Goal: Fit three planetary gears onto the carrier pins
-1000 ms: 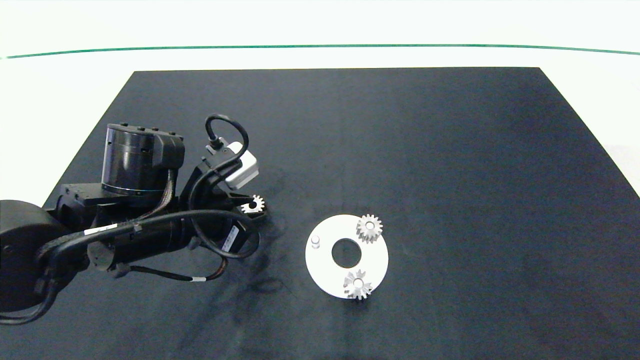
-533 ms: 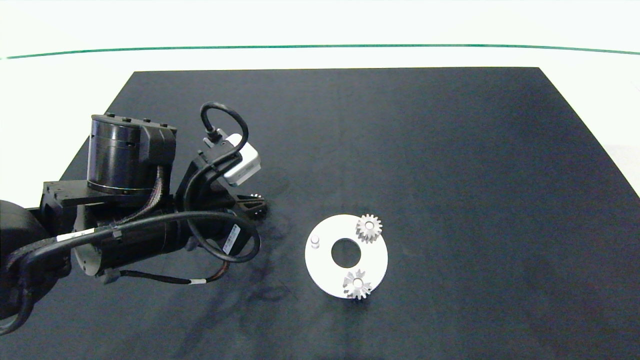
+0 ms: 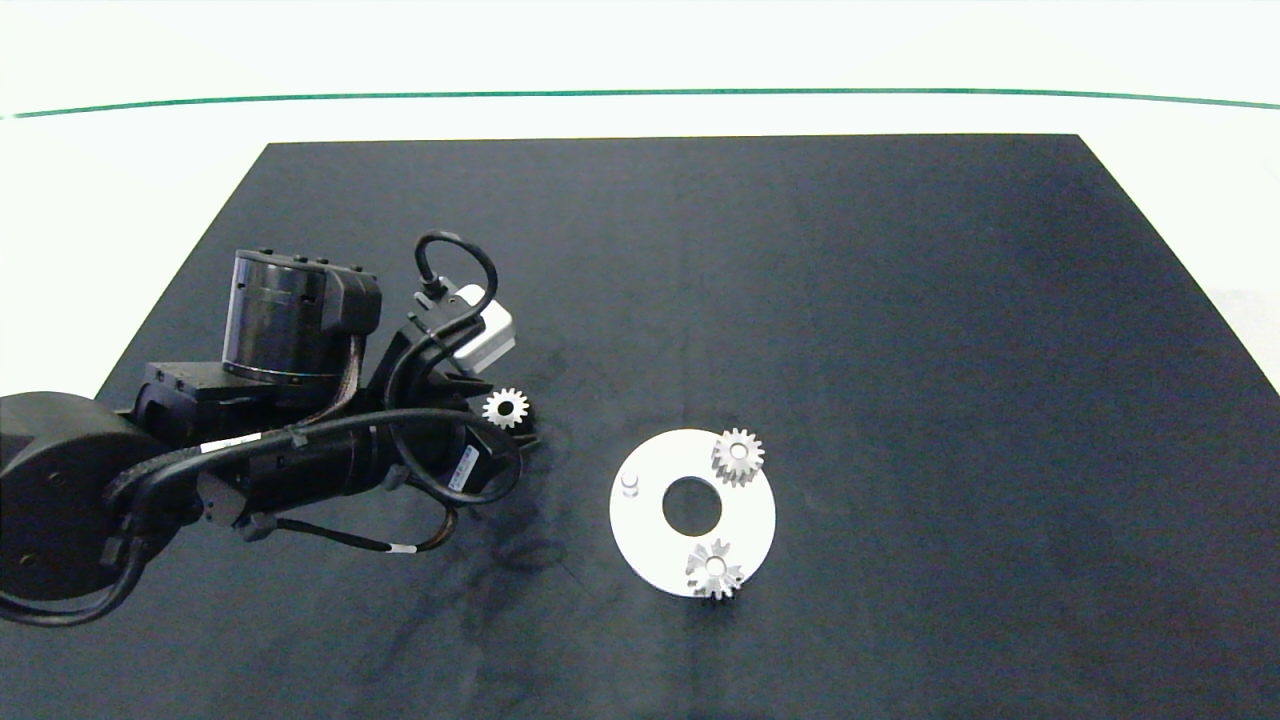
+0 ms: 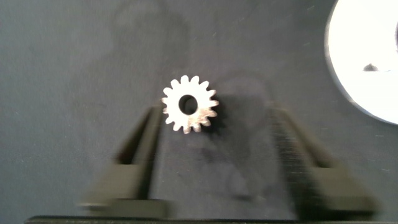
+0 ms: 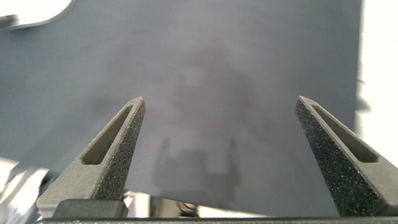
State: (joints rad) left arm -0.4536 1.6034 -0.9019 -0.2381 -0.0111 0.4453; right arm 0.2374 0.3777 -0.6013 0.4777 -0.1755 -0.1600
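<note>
From above, two planetary gears (image 3: 738,457) sit on carrier pins of the white disc (image 3: 642,520) — one bare pin (image 3: 629,485) is left, nothing blocking it. The left wrist shows the left claw (image 4: 214,158) spread around the third gear (image 4: 189,104), flat on the dark surface (image 3: 900,350). The right wrist shows the right claw (image 5: 221,124) spread wide, empty.

Even overhead light; left wrist view motion-blurred, pale surround glaring.

Left claw (image 4: 214,155) fingers motion-blurred
</note>
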